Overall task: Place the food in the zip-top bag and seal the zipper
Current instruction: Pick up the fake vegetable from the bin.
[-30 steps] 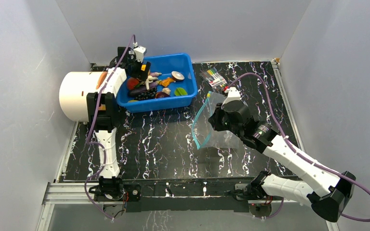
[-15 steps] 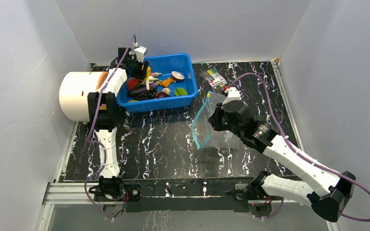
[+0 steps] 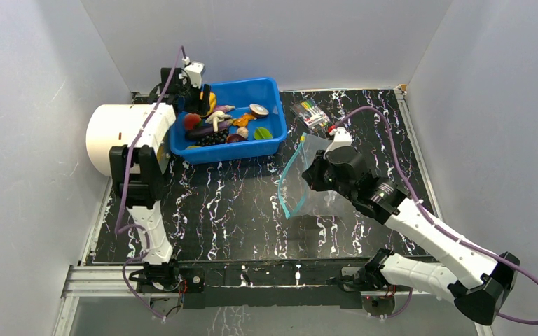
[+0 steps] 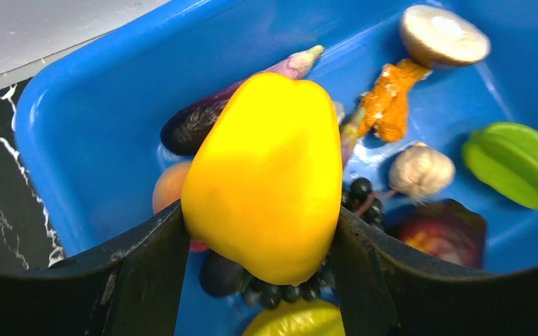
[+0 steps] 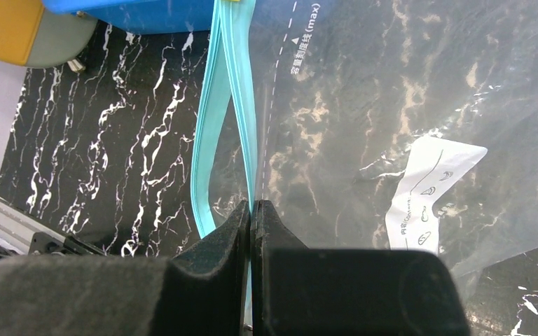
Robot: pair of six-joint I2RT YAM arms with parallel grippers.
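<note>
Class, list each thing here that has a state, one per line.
left gripper, shut on the yellow pepper
yellow pepper, gripped above the blue bin
right gripper, shut on the zip-top bag
zip-top bag, held, no food inside
zipper, unsealed, strips parted
blue bin, holds other food

The left gripper [image 4: 258, 222] has its two black fingers [image 4: 147, 269] pressed against either side of a glossy yellow plastic bell pepper [image 4: 266, 168], held above a blue plastic bin [image 4: 77, 105]. Below lie a purple toy eggplant [image 4: 199, 124], dark plastic grapes [image 4: 361, 194], a green oval piece [image 4: 515, 164], and a pale garlic bulb [image 4: 420, 170].
</note>
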